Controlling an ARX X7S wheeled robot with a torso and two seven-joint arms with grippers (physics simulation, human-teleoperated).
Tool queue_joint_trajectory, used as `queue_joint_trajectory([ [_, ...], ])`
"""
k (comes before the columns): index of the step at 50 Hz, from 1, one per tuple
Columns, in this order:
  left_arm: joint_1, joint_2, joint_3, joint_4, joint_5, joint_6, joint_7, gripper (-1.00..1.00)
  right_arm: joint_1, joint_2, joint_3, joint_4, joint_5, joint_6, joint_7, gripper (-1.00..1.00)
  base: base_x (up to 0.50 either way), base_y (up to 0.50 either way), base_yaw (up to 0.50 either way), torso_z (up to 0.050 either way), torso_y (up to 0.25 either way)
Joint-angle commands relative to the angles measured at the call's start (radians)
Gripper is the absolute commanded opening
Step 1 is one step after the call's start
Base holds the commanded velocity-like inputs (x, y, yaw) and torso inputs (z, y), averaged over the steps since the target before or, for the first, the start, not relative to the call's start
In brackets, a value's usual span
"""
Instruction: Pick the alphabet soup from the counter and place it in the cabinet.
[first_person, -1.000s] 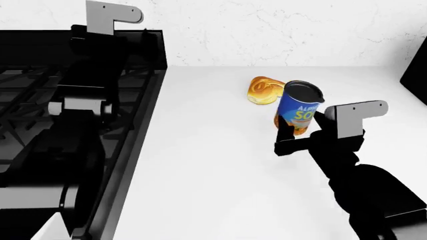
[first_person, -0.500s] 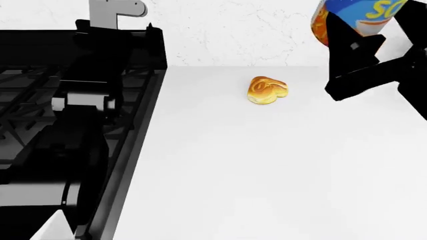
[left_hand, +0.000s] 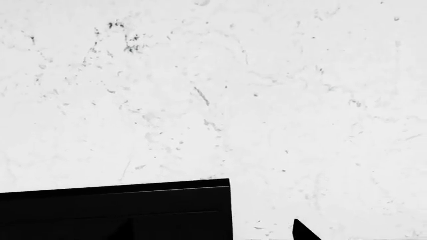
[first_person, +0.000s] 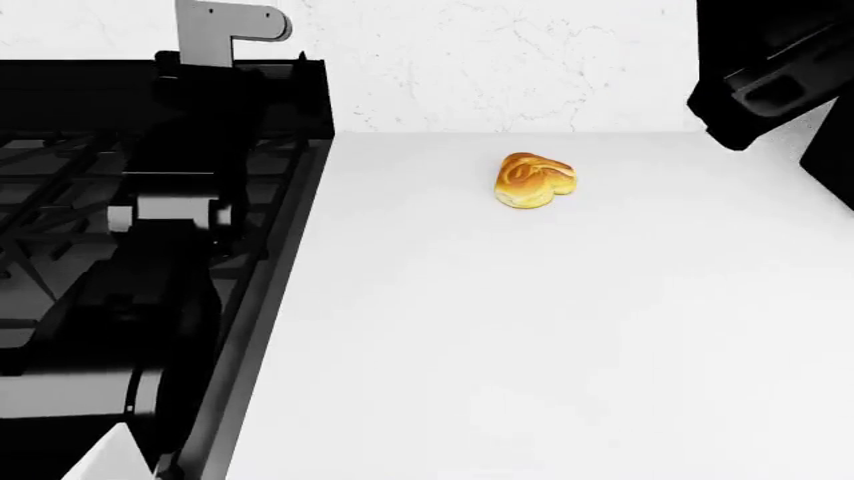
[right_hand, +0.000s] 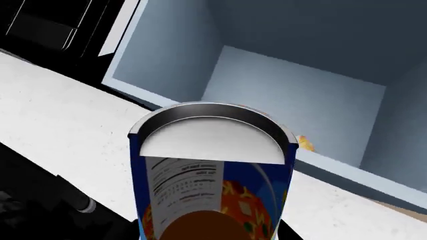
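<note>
In the right wrist view the alphabet soup (right_hand: 212, 175) is a blue-labelled can with a metal top, held upright in my right gripper (right_hand: 213, 236). The dark jaws press on both sides of it. It hangs in the air in front of the open cabinet (right_hand: 300, 95), whose inside is pale blue. In the head view only part of my right arm (first_person: 761, 80) shows at the top right, and the can is out of view there. My left gripper (left_hand: 213, 235) is open and empty, with two fingertips (left_hand: 303, 232) showing. It faces the marble wall above the white counter (first_person: 534, 330).
A golden-brown bread roll (first_person: 537, 181) lies on the counter near the back wall. The black gas stove (first_person: 80, 200) fills the left side, with my left arm (first_person: 174, 250) over it; its edge (left_hand: 113, 210) shows in the left wrist view. A small orange thing (right_hand: 305, 143) lies at the cabinet's lower edge.
My right gripper has lifted the soup off the counter, up and to the right, out of the head view's top right. The left arm has hardly moved.
</note>
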Motion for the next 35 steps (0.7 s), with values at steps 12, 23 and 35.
queue_joint_trajectory([
  [12, -0.020, 0.001, -0.010, 0.000, 0.009, -0.016, 0.022, 1.00, 0.447, -0.114, -0.462, 0.568, -0.928, -0.283, -0.618, -1.00, 0.00, 0.00, 0.00, 0.000, 0.000],
  [23, -0.050, 0.007, 0.020, 0.000, 0.010, -0.033, 0.047, 1.00, 0.784, -0.368, -0.557, 1.401, -1.365, -0.674, -0.934, -1.00, 0.00, 0.00, 0.00, 0.000, 0.001],
  [35, -0.069, 0.013, 0.045, 0.000, 0.010, -0.051, 0.065, 1.00, 0.695, -0.552, -0.283, 1.929, -1.869, -0.846, -1.006, -1.00, 0.00, 0.00, 0.00, 0.000, 0.000],
])
